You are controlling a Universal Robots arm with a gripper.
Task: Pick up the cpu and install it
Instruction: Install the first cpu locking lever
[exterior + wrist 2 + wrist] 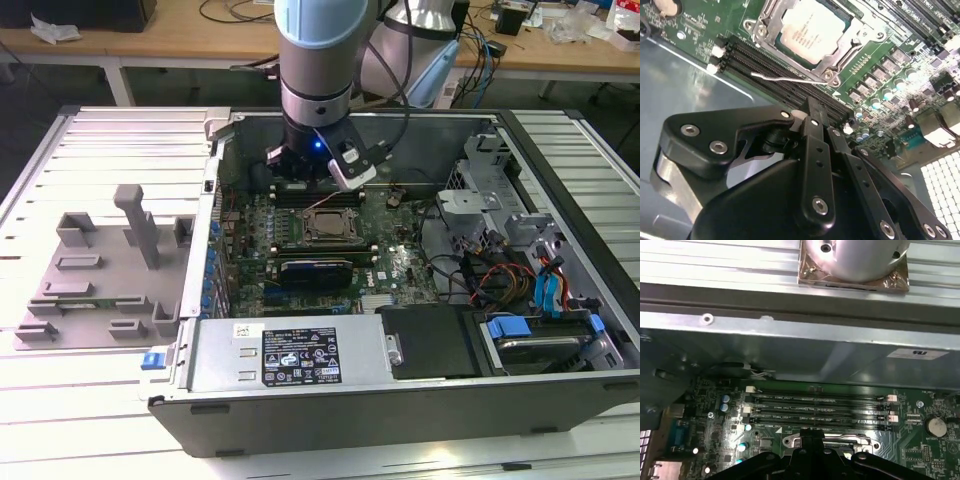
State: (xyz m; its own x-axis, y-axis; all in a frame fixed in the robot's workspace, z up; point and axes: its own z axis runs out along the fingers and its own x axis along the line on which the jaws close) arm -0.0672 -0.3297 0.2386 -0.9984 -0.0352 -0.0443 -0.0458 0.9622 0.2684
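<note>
**CPU seated in socket, gripper held above the memory slots**

The cpu (812,30) is seen lying flat inside the socket frame (765,27) on the motherboard (385,265), its silvery top exposed. A thin wire lever (785,78) is seen raised from the frame's corner, reaching across the black memory slots (815,407).

The gripper (812,107) is held over those slots, just beside the socket, with its fingers drawn together and nothing held between them.

In the exterior view the arm (315,60) is lowered into the open computer case (400,400). The socket is hemmed in by the memory slots towards the case's rear wall, and a bundle of cables (500,275) is found towards the exterior view's right. A grey plastic tray (100,280) is placed outside the case, at the exterior view's left.
</note>
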